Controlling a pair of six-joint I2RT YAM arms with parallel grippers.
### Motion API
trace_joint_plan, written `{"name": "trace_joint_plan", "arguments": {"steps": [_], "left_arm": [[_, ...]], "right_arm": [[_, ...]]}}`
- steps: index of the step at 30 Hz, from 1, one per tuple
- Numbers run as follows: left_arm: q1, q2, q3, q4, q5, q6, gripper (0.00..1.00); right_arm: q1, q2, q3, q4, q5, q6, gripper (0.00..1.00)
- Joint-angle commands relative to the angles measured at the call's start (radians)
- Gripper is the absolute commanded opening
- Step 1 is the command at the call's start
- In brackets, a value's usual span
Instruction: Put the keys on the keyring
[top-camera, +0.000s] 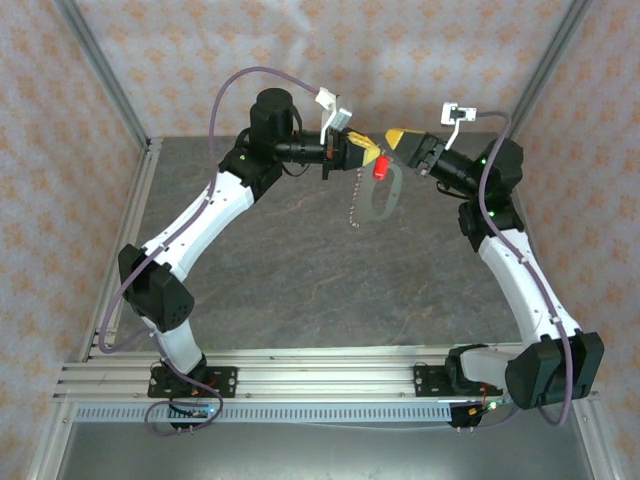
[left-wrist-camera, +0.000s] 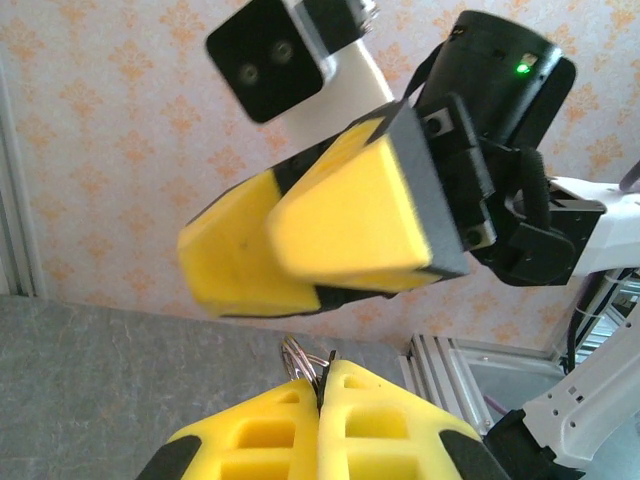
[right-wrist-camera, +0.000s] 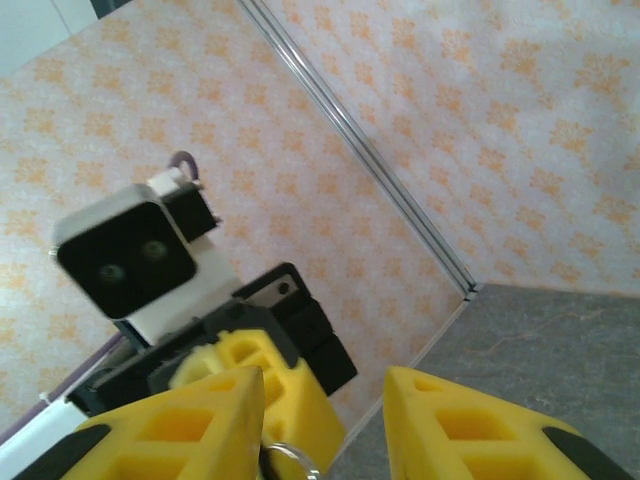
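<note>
Left jaws are clamped shut on the keyring, with wire loops poking out between the tips in the left wrist view. In the top view its chain dangles from there above the counter. The red key hangs between the two sets of jaws, just under the tips. Can't tell if it's threaded on. Right jaws are apart, facing the left ones nearly tip to tip, gripping nothing I can see.

Left gripper sits high, its yellow fingers pressed tight together, a thin silvery loop pinched at their tips. Just above hangs the right gripper, tilted down-left over the grey desk.
</note>
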Motion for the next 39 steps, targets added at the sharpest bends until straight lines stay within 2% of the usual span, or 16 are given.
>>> {"name": "trace_joint_plan", "arguments": {"steps": [1,15,23,27,33,39], "left_arm": [[0.014,0.003,0.04,0.002,0.029,0.0,0.0],[0.018,0.018,0.07,0.008,0.044,-0.013,0.0],[0.017,0.031,0.088,0.01,0.049,-0.026,0.0],[0.017,0.036,0.095,0.007,0.049,-0.028,0.0],[0.017,0.039,0.101,0.004,0.049,-0.029,0.0],[0.017,0.036,0.105,-0.005,0.034,-0.025,0.0]], "right_arm": [[-0.007,-0.022,0.002,0.078,-0.045,0.02,0.36],[0.005,-0.005,-0.02,0.075,-0.097,0.018,0.36],[0.02,0.006,-0.017,0.08,-0.129,0.014,0.31],[0.023,0.01,-0.019,0.071,-0.137,0.007,0.23],[0.022,0.009,-0.024,0.051,-0.146,-0.012,0.0],[0.023,0.007,-0.024,0.037,-0.113,-0.02,0.0]]}}
